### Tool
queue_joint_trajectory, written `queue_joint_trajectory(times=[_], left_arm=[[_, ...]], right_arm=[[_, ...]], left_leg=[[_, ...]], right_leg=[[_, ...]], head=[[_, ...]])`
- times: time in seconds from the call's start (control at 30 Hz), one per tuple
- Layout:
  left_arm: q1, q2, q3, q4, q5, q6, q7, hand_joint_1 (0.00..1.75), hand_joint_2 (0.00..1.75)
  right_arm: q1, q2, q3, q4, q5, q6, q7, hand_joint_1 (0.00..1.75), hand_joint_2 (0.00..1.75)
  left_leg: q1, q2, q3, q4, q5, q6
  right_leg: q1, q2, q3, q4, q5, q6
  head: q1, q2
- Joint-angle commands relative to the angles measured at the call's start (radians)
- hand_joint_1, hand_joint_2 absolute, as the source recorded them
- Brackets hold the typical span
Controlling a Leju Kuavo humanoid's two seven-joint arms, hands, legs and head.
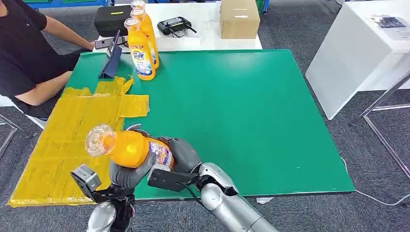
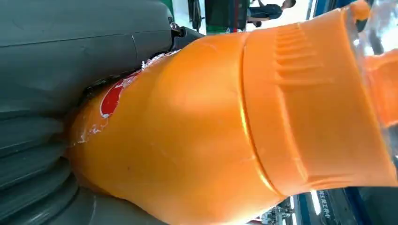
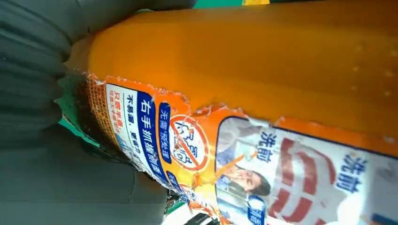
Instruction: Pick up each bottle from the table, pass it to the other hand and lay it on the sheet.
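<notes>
Yellow sheet (image 1: 63, 140) covers the table's (image 1: 251, 121) left side. Above its near edge, left hand (image 1: 128, 174) wraps the orange bottle (image 1: 128, 147) from below, cap pointing left. Right hand (image 1: 181, 154) clasps the bottle's base end; both grip it. Three more bottles (image 1: 141, 48) stand upright at the far left of the table.

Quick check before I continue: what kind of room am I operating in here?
Probably a robot lab or test area, not a home. A green work table with a taped yellow sheet, a handheld controller and cardboard box on a white table behind, and a person seated alongside.
</notes>
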Motion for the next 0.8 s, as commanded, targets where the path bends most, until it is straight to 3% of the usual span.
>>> queue_joint_trajectory(times=[0.03, 0.13, 0.17, 0.3, 0.43, 0.47, 0.63, 0.7, 0.8], left_arm=[[-0.095, 0.012, -0.03, 0.053, -0.358, 0.301, -0.091, 1.75, 1.75], [-0.106, 0.018, -0.02, 0.062, -0.358, 0.303, -0.091, 1.75, 1.75], [-0.119, 0.017, 0.008, 0.084, -0.421, 0.387, -0.09, 1.75, 1.75], [-0.184, 0.085, 0.166, 0.255, -0.733, 0.73, -0.1, 1.75, 1.75], [-0.22, 0.123, 0.233, 0.371, -0.718, 0.744, -0.138, 1.75, 1.75], [-0.227, 0.124, 0.253, 0.407, -0.789, 0.804, -0.118, 1.75, 1.75], [-0.23, 0.061, 0.576, 0.453, -1.224, 0.819, -0.149, 1.75, 1.75], [-0.243, 0.069, 0.601, 0.504, -1.395, 0.819, -0.069, 1.75, 1.75], [-0.258, 0.197, 0.393, 0.718, -1.594, 0.819, 0.256, 1.75, 1.75]], right_arm=[[-0.027, -0.089, -0.002, 0.034, 0.036, -0.042, 0.007, 0.14, 1.75], [-0.031, -0.095, -0.01, 0.036, 0.038, -0.036, 0.005, 0.14, 1.75], [-0.052, -0.11, -0.009, 0.05, 0.045, -0.012, 0.022, 0.0, 1.75], [-0.08, -0.202, -0.048, -0.036, 0.013, 0.015, -0.067, 0.0, 1.75], [-0.074, -0.246, -0.073, -0.109, -0.004, 0.047, -0.064, 0.0, 1.75], [-0.073, -0.253, -0.075, -0.127, -0.013, 0.046, -0.068, 0.0, 1.75], [-0.011, -0.378, -0.149, -0.37, -0.099, 0.049, -0.102, 0.0, 1.75], [0.012, -0.406, -0.177, -0.425, -0.123, 0.065, -0.114, 0.0, 1.75], [0.001, -0.407, -0.174, -0.393, -0.157, 0.14, -0.119, 0.0, 1.75]], left_leg=[[0.0, -0.008, 0.002, -0.002, 0.001, 0.002], [-0.001, -0.009, 0.003, -0.003, 0.001, 0.002], [-0.001, -0.005, 0.003, -0.002, 0.001, 0.001], [-0.001, -0.007, 0.004, -0.004, 0.002, 0.001], [-0.002, -0.004, 0.003, -0.003, 0.001, 0.001], [-0.002, -0.006, 0.004, -0.004, 0.002, 0.001], [-0.001, -0.005, 0.003, -0.002, 0.001, 0.002], [-0.001, -0.005, 0.004, -0.002, 0.001, 0.002], [-0.003, -0.008, 0.007, -0.005, 0.001, 0.003]], right_leg=[[-0.001, -0.004, 0.004, -0.002, -0.001, 0.001], [-0.001, -0.004, 0.004, -0.002, -0.001, 0.001], [0.0, -0.002, 0.003, -0.002, 0.0, 0.001], [-0.001, -0.003, 0.004, -0.003, 0.0, 0.001], [-0.002, -0.001, 0.003, -0.001, 0.0, 0.001], [-0.002, -0.002, 0.005, -0.002, 0.0, 0.001], [-0.001, -0.002, 0.003, -0.001, -0.001, 0.001], [-0.001, -0.001, 0.004, -0.001, -0.001, 0.002], [-0.002, -0.004, 0.007, -0.003, -0.002, 0.002]], head=[[0.0, 0.0], [0.0, 0.0], [0.0, 0.0], [0.0, 0.0], [0.0, 0.0], [0.0, 0.0], [0.0, 0.0], [0.0, 0.0], [0.0, 0.0]])
